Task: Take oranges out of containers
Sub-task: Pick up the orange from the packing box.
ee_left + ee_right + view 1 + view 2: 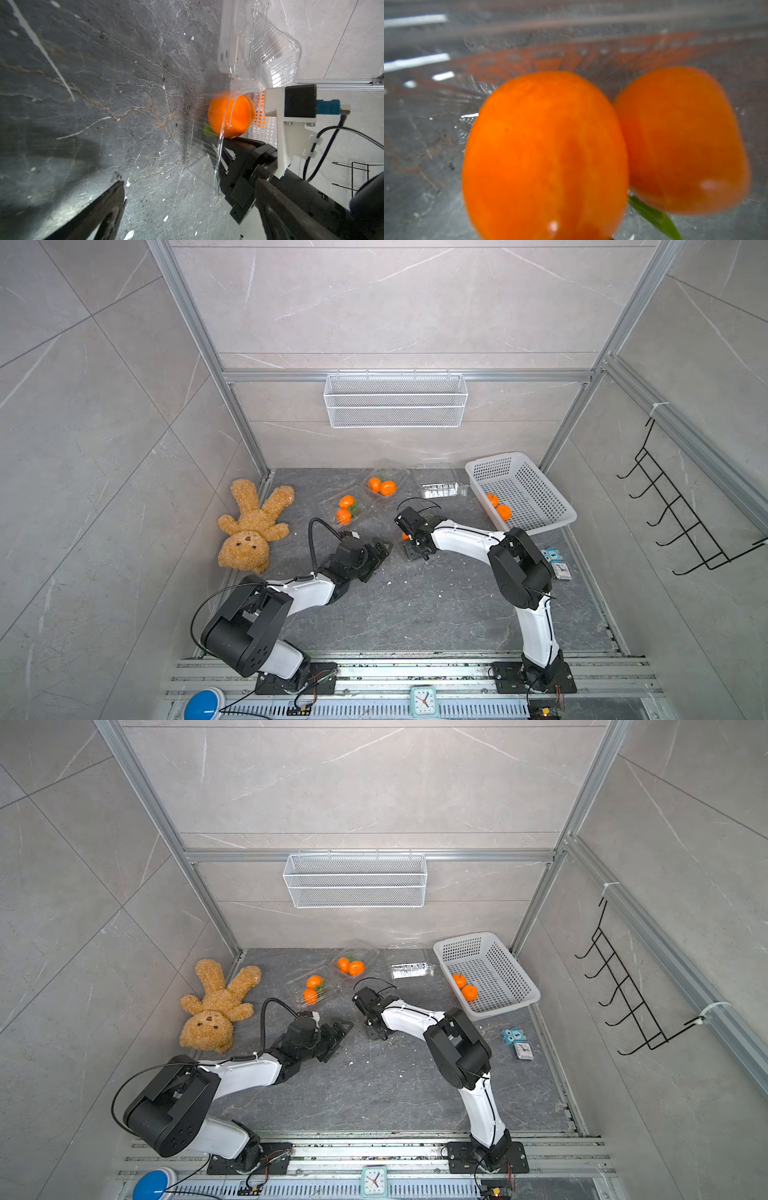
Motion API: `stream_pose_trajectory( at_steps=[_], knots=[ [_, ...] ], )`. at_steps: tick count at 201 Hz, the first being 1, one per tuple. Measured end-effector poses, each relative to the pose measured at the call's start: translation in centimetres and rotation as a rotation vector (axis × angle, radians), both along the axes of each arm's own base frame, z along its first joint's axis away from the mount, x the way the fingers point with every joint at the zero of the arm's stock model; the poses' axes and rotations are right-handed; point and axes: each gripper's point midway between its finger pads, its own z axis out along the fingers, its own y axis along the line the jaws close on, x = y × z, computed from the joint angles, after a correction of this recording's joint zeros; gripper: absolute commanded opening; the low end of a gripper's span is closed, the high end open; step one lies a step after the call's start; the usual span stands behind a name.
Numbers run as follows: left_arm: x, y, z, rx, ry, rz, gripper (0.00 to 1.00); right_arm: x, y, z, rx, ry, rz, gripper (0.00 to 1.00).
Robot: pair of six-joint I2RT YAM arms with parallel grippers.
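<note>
the right gripper (413,545) is dipped into a clear plastic clamshell container (199,158) mid-way across the dark grey stone surface (415,614), with two small round bright-orange fruits (546,155) inside. Can't tell whether it's clamped on one. The left gripper (376,560) sits just beside that box, spread wide, holding nothing. Two more oranges (503,512) lie in the white perforated plastic basket (528,489), and two other clear boxes (332,504) further back hold a pair each.
</note>
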Motion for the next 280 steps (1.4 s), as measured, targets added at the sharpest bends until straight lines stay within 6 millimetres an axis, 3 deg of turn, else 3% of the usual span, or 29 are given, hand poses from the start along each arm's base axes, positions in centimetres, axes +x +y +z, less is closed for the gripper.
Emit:
stream_pose_trajectory(
  at_steps=[28, 86, 158, 212, 239, 280],
  knots=[
    [0.1, -0.1, 0.0, -0.001, -0.001, 0.000, 0.99, 0.1, 0.0, -0.1, 0.003, -0.009, -0.002, 0.05],
    [0.2, -0.2, 0.3, -0.006, -0.009, 0.000, 1.00, -0.5, -0.5, 0.9, 0.019, -0.024, -0.006, 0.00],
    [0.1, 0.0, 0.5, 0.000, -0.005, -0.001, 1.00, -0.3, -0.4, 5.0, 0.075, -0.087, -0.006, 0.00],
    [0.7, -0.5, 3.3, 0.006, -0.065, -0.023, 0.99, -0.6, -0.2, 7.4, 0.112, -0.107, 0.000, 0.00],
    [1.3, -1.3, 5.8, 0.013, -0.112, -0.048, 1.00, -0.3, 0.2, 10.2, 0.156, -0.142, 0.005, 0.00],
    [2.3, -3.2, 10.7, 0.020, -0.204, -0.098, 0.99, 0.7, 0.4, 17.8, 0.280, -0.246, -0.001, 0.00]
  ],
)
